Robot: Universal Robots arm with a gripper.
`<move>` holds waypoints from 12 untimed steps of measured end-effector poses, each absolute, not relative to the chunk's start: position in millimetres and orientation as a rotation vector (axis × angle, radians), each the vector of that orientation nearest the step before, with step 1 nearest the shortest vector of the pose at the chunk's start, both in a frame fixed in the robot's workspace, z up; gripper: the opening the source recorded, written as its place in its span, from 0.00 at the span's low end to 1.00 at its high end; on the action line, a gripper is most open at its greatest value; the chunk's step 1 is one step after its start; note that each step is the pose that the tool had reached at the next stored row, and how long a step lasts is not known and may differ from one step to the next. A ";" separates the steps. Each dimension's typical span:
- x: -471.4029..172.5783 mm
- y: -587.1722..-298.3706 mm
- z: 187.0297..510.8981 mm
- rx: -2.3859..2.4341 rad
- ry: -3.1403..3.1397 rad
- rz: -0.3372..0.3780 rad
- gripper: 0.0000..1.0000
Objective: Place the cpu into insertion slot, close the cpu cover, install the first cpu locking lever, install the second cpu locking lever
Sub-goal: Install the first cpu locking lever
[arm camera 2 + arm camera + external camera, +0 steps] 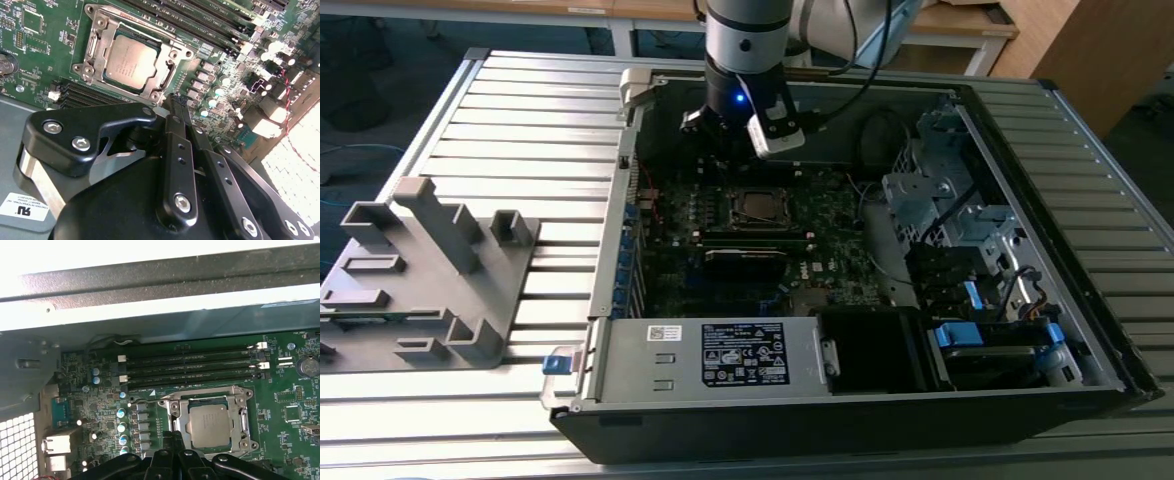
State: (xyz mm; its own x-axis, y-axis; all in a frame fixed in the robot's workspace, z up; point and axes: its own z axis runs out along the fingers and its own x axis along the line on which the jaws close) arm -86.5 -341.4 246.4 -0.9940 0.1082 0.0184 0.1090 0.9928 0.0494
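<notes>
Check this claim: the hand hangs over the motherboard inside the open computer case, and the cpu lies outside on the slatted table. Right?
No. The second wrist view shows the cpu seated in the insertion slot on the motherboard, not on the table. The hand does hang over the motherboard inside the computer case.

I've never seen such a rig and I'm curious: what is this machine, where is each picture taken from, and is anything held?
A robot arm with a gripper works inside an open computer case on a slatted metal table. The exterior view looks on from off the arm; both wrist views ride on the arm, facing the green circuit board. There the cpu sits in place, with the cpu cover lying flat around it. The gripper hangs just beside it, shut, holding nothing. A grey plastic stand lies at the exterior view's left.
</notes>
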 end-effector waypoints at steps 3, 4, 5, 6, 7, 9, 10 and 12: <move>-89.0 -341.5 246.4 -0.162 -3.121 -0.079 0.11; -90.0 -341.5 246.4 -0.156 -3.121 -0.079 0.11; -91.2 -341.5 246.4 -0.150 -3.121 -0.078 0.11; -92.5 -341.5 246.4 -0.145 -3.121 -0.078 0.11; -93.7 -341.5 246.4 -0.143 -3.121 -0.078 0.11; -96.8 -341.5 246.3 -0.140 -3.121 -0.078 0.11; -98.6 -341.5 246.3 -0.138 -3.121 -0.078 0.11; -102.8 -341.5 246.3 -0.136 -3.121 -0.078 0.11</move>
State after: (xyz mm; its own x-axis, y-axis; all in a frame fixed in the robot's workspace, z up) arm -102.8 -341.5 246.3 -0.9961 0.0865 0.0183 0.0873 0.9950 0.0494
